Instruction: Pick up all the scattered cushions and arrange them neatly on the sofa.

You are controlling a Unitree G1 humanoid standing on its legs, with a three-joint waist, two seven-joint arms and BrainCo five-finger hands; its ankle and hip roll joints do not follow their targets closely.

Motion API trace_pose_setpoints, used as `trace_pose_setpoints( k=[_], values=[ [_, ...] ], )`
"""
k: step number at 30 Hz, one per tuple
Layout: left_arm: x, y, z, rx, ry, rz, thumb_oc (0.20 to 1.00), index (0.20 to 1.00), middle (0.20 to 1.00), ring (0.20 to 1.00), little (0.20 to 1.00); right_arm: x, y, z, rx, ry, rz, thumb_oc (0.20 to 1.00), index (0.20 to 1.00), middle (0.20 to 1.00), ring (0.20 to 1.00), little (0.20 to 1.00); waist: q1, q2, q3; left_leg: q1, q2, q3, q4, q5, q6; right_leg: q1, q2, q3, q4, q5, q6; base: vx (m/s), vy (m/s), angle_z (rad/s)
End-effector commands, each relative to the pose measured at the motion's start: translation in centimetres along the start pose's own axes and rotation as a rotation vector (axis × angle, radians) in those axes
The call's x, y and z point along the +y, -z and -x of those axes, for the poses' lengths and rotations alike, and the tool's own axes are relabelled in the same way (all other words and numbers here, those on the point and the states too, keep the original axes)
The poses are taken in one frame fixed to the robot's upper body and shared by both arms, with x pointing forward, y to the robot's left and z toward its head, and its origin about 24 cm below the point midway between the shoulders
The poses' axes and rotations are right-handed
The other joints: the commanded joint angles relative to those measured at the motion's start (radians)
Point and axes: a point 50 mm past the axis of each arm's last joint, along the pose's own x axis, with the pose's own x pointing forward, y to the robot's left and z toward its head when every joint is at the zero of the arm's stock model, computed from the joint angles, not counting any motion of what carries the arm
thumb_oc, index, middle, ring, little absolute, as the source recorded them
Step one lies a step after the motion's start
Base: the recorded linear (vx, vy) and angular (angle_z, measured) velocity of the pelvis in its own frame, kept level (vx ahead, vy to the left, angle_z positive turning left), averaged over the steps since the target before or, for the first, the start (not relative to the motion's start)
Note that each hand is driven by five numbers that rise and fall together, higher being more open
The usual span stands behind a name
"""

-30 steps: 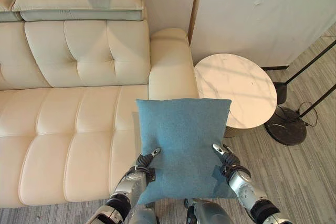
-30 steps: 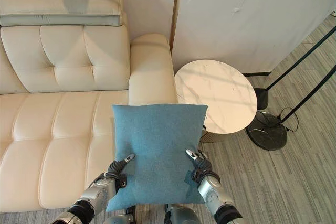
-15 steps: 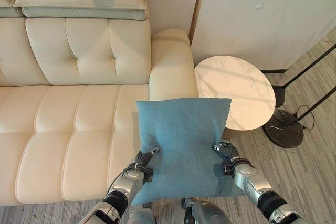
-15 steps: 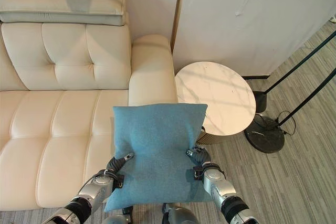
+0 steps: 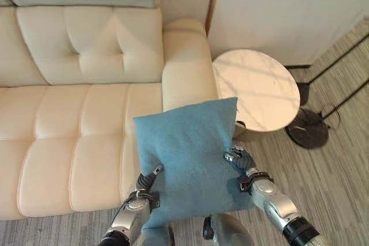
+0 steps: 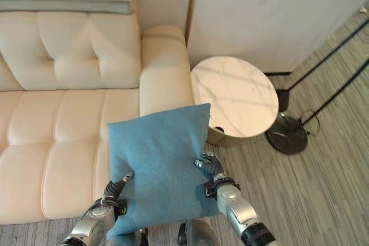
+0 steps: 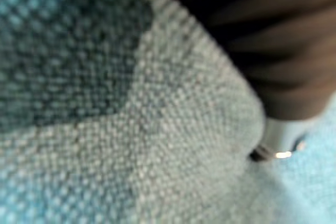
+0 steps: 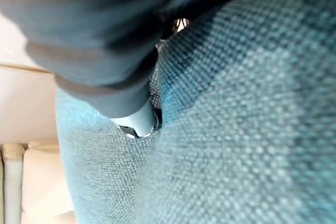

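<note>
The blue cushion (image 5: 187, 159) hangs in the air in front of the sofa (image 5: 75, 113), near its right armrest, held between both robot hands. The left robot hand (image 5: 147, 184) grips its lower left edge, thumb pressed on the front face; the right robot hand (image 5: 239, 161) clamps its right edge with fingers curled into the cloth. The cushion is tilted, its top right corner raised and overlapping the edge of the round table (image 5: 256, 87).

The eye views show the whole scene: sofa, table and a dark lamp base (image 5: 308, 129) on the floor. The wrist views show what these cannot, the woven cloth from very close: in the left wrist view it bulges against the dark ribbed cover; in the right wrist view a silver finger (image 8: 137, 120) presses into a fold, with a strip of sofa beyond.

Compared with a second ago, the cushion has turned from square to tilted and shifted left, and the left robot hand sits about as high as before.
</note>
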Motion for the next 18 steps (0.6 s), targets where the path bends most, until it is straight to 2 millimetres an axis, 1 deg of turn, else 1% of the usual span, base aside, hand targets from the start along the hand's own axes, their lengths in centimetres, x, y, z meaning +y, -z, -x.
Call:
trace_pose_setpoints(
  k=[1, 2, 3, 4, 5, 8, 9, 10, 11, 12, 13, 14, 15, 16, 17, 18],
  values=[
    [-5.4, -0.8, 1.5, -0.055, 0.197, 0.074, 0.2, 0.2, 0.2, 0.2, 0.2, 6.3, -2.6, 0.6, -0.141, -0.241, -0.041, 0.2, 0.2, 0.2, 0.2, 0.2, 0.021, 0.002, -0.062, -0.045, -0.015, -0.027, -0.025, -0.038, -0.039, 0.083, 0.023, 0.026, 0.111, -0.252, -0.05, -0.02, -0.021, 0.35],
    [-5.2, -0.3, 1.6, -0.035, 0.194, 0.072, 0.2, 0.2, 0.2, 0.2, 0.2, 6.3, -2.4, 0.7, -0.131, -0.238, -0.029, 0.2, 0.2, 0.2, 0.2, 0.2, 0.032, -0.004, -0.088, -0.041, -0.021, -0.038, -0.025, -0.04, -0.04, 0.146, 0.025, 0.021, 0.112, -0.281, -0.052, 0.0, -0.035, 0.45],
    [-5.2, -0.3, 1.6, -0.035, 0.194, 0.072, 0.2, 0.2, 0.2, 0.2, 0.2, 6.3, -2.4, 0.7, -0.131, -0.238, -0.029, 0.2, 0.2, 0.2, 0.2, 0.2, 0.032, -0.004, -0.09, -0.043, -0.02, -0.038, -0.025, -0.04, -0.04, 0.144, 0.025, 0.021, 0.112, -0.28, -0.053, -0.01, -0.087, 0.36],
    [-4.9, -0.1, 1.6, -0.026, 0.184, 0.066, 0.2, 0.2, 0.2, 0.2, 0.2, 6.3, -2.3, 0.7, -0.129, -0.24, -0.026, 0.2, 0.2, 0.2, 0.2, 0.2, 0.047, -0.015, -0.121, -0.045, -0.028, -0.046, -0.025, -0.038, -0.041, 0.203, 0.03, 0.025, 0.102, -0.293, -0.055, -0.08, -0.13, 0.27],
    [-4.8, -0.3, 1.6, -0.034, 0.181, 0.071, 0.2, 0.2, 0.2, 0.2, 0.2, 6.4, -2.4, 0.7, -0.128, -0.239, -0.029, 0.2, 0.2, 0.2, 0.2, 0.2, 0.061, -0.031, -0.145, -0.061, -0.037, -0.046, -0.025, -0.028, -0.044, 0.246, 0.042, 0.043, 0.069, -0.296, -0.053, -0.14, -0.175, 0.19],
    [-4.4, -1.4, 1.5, -0.078, 0.169, 0.076, 0.2, 0.2, 0.2, 0.2, 0.2, 6.5, -2.7, 0.7, -0.139, -0.243, -0.028, 0.2, 0.2, 0.2, 0.2, 0.2, 0.077, -0.042, -0.153, -0.086, -0.035, -0.051, -0.025, 0.008, -0.056, 0.26, 0.07, 0.053, 0.025, -0.343, -0.085, -0.23, -0.174, 0.1],
    [-4.0, -2.1, 1.6, -0.109, 0.165, 0.067, 0.2, 0.2, 0.2, 0.2, 0.2, 6.3, -3.2, 0.8, -0.163, -0.244, -0.026, 0.2, 0.2, 0.2, 0.2, 0.2, 0.076, -0.042, -0.151, -0.094, -0.031, -0.056, -0.025, 0.026, -0.066, 0.262, 0.087, 0.058, 0.014, -0.359, -0.103, -0.35, -0.274, -0.02],
    [-3.6, -3.1, 1.9, -0.161, 0.165, 0.064, 0.2, 0.2, 0.2, 0.2, 0.2, 6.3, -4.4, 1.3, -0.217, -0.266, -0.038, 0.2, 0.2, 0.2, 0.2, 0.2, 0.074, -0.035, -0.14, -0.107, -0.027, -0.079, -0.025, 0.065, -0.088, 0.26, 0.113, 0.061, 0.007, -0.375, -0.128, -0.28, -0.214, 0.06],
    [-3.6, -3.1, 1.9, -0.161, 0.165, 0.064, 0.2, 0.2, 0.2, 0.2, 0.2, 6.3, -4.4, 1.3, -0.216, -0.266, -0.038, 0.2, 0.2, 0.2, 0.2, 0.2, 0.072, -0.034, -0.14, -0.107, -0.027, -0.08, -0.025, 0.066, -0.088, 0.26, 0.114, 0.059, 0.007, -0.375, -0.128, -0.3, -0.227, 0.21],
    [-3.3, -3.5, 2.1, -0.184, 0.162, 0.062, 0.2, 0.2, 0.2, 0.2, 0.2, 6.1, -5.2, 1.7, -0.26, -0.281, -0.042, 0.2, 0.2, 0.2, 0.2, 0.2, 0.071, -0.027, -0.131, -0.111, -0.022, -0.092, -0.025, 0.084, -0.101, 0.256, 0.126, 0.059, 0.013, -0.378, -0.14, -0.33, -0.226, 0.35],
    [-3.0, -3.9, 2.6, -0.214, 0.161, 0.076, 0.2, 0.2, 0.2, 0.2, 0.2, 6.0, -6.3, 2.4, -0.314, -0.313, -0.05, 0.2, 0.2, 0.2, 0.2, 0.2, 0.063, -0.009, -0.109, -0.121, -0.016, -0.119, -0.025, 0.112, -0.121, 0.251, 0.146, 0.042, 0.019, -0.377, -0.154, -0.45, -0.3, 0.52],
    [-2.7, -4.2, 3.0, -0.24, 0.16, 0.085, 0.2, 0.2, 0.2, 0.2, 0.2, 5.8, -6.5, 2.8, -0.331, -0.323, -0.05, 0.2, 0.2, 0.2, 0.2, 0.2, 0.06, 0.001, -0.097, -0.125, -0.016, -0.129, -0.025, 0.119, -0.125, 0.25, 0.153, 0.024, 0.022, -0.376, -0.158, -0.35, -0.222, 0.63],
    [-2.7, -4.2, 3.0, -0.239, 0.16, 0.085, 0.2, 0.2, 0.2, 0.2, 0.2, 5.8, -6.5, 2.8, -0.331, -0.324, -0.05, 0.2, 0.2, 0.2, 0.2, 0.2, 0.057, 0.002, -0.097, -0.125, -0.016, -0.131, -0.025, 0.12, -0.125, 0.25, 0.153, 0.022, 0.022, -0.376, -0.158, -0.29, -0.166, 0.76],
    [-2.5, -4.3, 3.4, -0.254, 0.157, 0.114, 0.2, 0.2, 0.2, 0.2, 0.2, 5.4, -6.5, 3.0, -0.338, -0.324, -0.031, 0.2, 0.2, 0.2, 0.2, 0.2, 0.053, 0.017, -0.079, -0.124, -0.015, -0.128, -0.025, 0.124, -0.134, 0.253, 0.15, -0.025, 0.026, -0.375, -0.159, -0.28, -0.131, 0.81],
    [-2.5, -4.5, 3.6, -0.268, 0.156, 0.121, 0.2, 0.2, 0.2, 0.2, 0.2, 5.2, -6.7, 3.1, -0.348, -0.318, -0.025, 0.2, 0.2, 0.2, 0.2, 0.2, 0.047, 0.025, -0.067, -0.123, -0.008, -0.093, -0.025, 0.128, -0.138, 0.255, 0.143, -0.058, 0.028, -0.372, -0.16, -0.36, -0.154, 1.03],
    [-2.3, -4.7, 3.7, -0.276, 0.154, 0.128, 0.2, 0.2, 0.2, 0.2, 0.2, 5.1, -6.9, 3.1, -0.356, -0.314, -0.021, 0.2, 0.2, 0.2, 0.2, 0.2, 0.045, 0.028, -0.064, -0.114, -0.003, -0.062, -0.025, 0.129, -0.132, 0.253, 0.138, -0.077, 0.028, -0.368, -0.161, -0.22, -0.081, 1.07]
  ],
)
